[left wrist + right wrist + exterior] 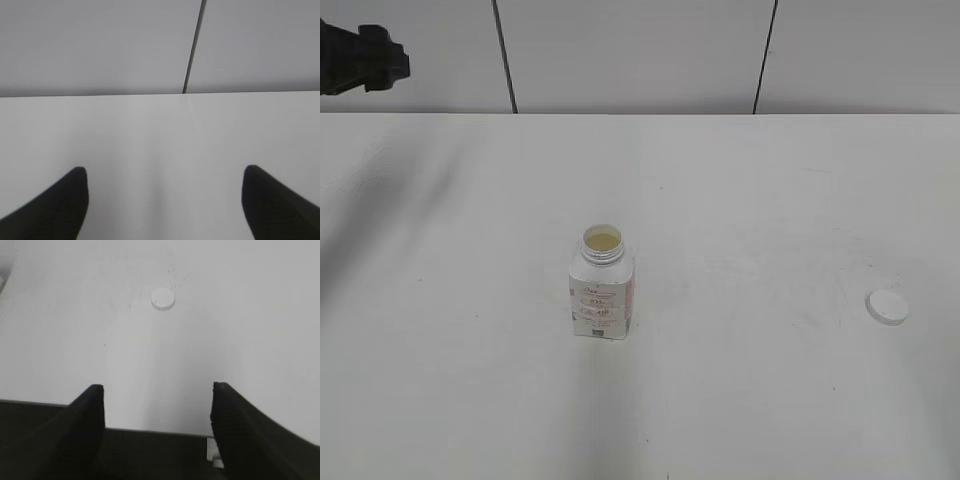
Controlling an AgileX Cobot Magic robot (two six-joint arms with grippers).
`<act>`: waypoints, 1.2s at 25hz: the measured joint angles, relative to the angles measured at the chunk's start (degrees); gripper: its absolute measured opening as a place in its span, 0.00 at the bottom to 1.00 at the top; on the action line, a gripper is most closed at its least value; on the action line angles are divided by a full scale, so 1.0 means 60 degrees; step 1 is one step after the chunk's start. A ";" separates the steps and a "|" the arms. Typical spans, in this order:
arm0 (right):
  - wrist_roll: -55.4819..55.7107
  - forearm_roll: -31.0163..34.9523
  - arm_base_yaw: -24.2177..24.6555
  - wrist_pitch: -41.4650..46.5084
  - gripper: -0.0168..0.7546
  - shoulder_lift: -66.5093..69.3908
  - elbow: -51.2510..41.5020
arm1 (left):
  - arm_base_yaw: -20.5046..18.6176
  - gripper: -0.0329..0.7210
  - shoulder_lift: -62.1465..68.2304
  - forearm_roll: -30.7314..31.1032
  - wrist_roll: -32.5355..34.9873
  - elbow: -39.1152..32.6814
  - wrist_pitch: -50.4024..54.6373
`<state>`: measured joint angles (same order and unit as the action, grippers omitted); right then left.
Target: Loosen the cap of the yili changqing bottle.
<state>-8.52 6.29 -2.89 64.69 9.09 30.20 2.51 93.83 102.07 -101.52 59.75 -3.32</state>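
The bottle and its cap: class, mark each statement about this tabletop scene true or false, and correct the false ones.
1. The cap sits screwed on the bottle. False: it lies flat on the table, apart from the bottle, off to its right in the exterior view.
2. The bottle stands upright with its neck open. True.
3. The right gripper is shut on the cap. False: its jaws stand apart with nothing between them; the cap lies on the table beyond them.
4. The left gripper is open and holds nothing. True.
5. The bottle lies on its side. False: it stands upright, and a pale yellowish content shows in the neck.
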 joint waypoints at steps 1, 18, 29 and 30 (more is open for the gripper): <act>0.0000 0.0000 0.0000 -0.0087 0.70 -0.0269 -0.0062 | 0.0000 0.80 0.0000 0.0000 0.0000 0.0000 0.0000; 0.0005 -0.0180 0.0000 -0.0277 0.70 -0.1590 -0.0121 | 0.0000 0.78 0.0000 0.0000 0.0000 0.0000 -0.0885; 0.0015 -0.0189 0.0000 -0.0288 0.70 -0.1590 -0.0121 | 0.0000 0.78 0.0000 0.0008 0.0000 0.0000 -0.0925; 0.0015 -0.0189 0.0000 -0.0288 0.70 -0.1590 -0.0121 | 0.0000 0.78 0.0000 0.0008 0.0000 0.0000 -0.0925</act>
<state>-8.43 5.16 -2.89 62.96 -0.45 29.47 2.51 93.83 102.12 -101.52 59.75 -8.87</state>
